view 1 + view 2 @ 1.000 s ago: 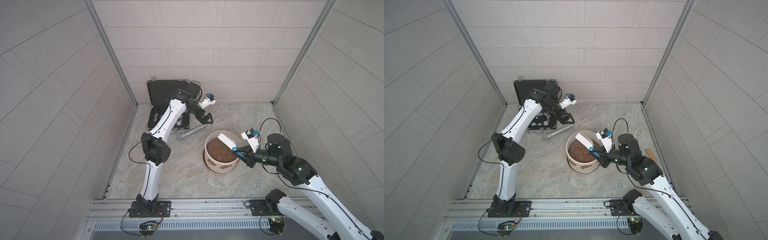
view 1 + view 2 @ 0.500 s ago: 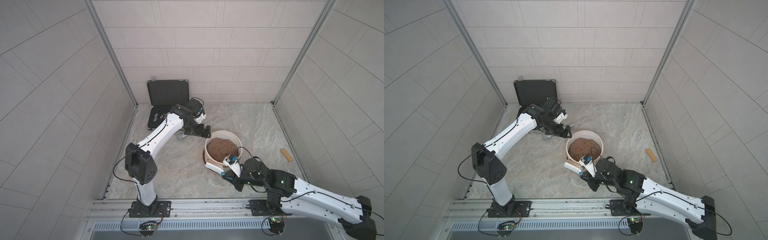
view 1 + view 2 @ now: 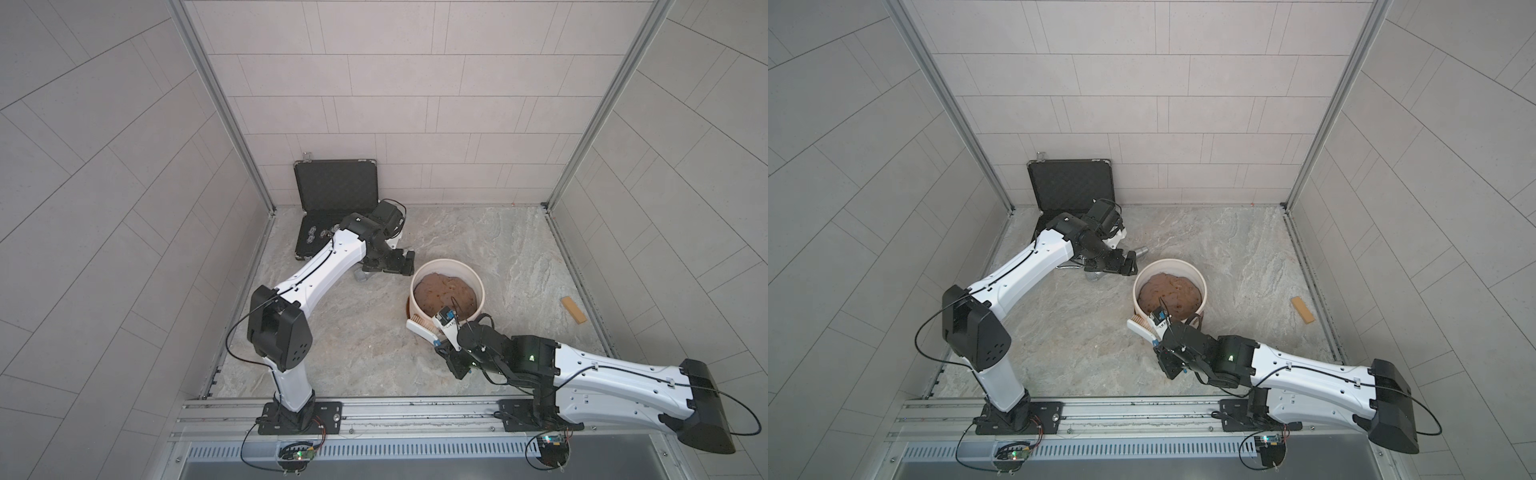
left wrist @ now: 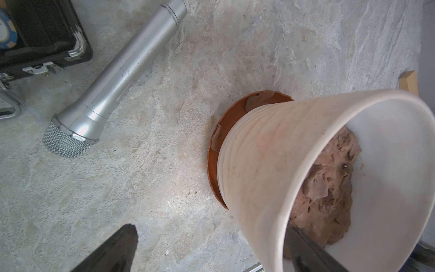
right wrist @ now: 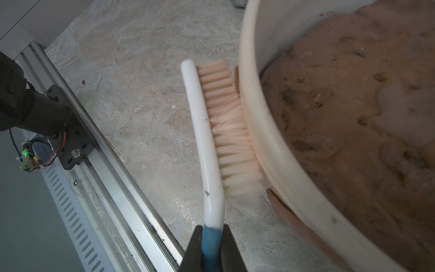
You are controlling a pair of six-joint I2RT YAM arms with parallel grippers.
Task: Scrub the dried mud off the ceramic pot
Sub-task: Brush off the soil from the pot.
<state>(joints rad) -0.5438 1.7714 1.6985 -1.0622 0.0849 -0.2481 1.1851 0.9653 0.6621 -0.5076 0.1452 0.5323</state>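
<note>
1. right gripper (image 5: 211, 228): jaws clamped on the blue end of the scrub brush (image 5: 207, 141); the handle runs straight out from between them.
2. scrub brush: white back turned away from the ceramic pot (image 5: 259, 131). the pale bristles (image 5: 231, 131) are pressed and splayed against the pot's outer wall, just under the rim.
3. contact site, in both top views: at the pot's 7 o'clock, on the side facing the rail (image 5: 94, 164).
4. left gripper (image 4: 210, 227): jaws wide apart, holding nothing. in the left wrist view one finger stands outside the pot wall and the other over the pot's inside, with the rim between them; contact with the rim cannot be confirmed. in both top views this gripper sits at the pot's 10 o'clock, just beside the rim.
5. ceramic pot: upright near mid-floor, standing in a reddish-brown saucer (image 4: 226, 117). a brown soil mound (image 3: 444, 291) lies inside it.
6. dried mud (image 4: 259, 99): a flat tan patch at the pot's foot, leaning in the saucer; another sits at the saucer's edge. the ribbed wall above shows a faint reddish smear.
7. surroundings, from the pot: silver microphone (image 4: 117, 77) lying on the floor (image 3: 478, 232) at 10 o'clock, beyond the left gripper. open black case (image 3: 336, 195) at 11 o'clock against the back wall. wooden block (image 3: 573, 309) at 3 o'clock, well apart.
</note>
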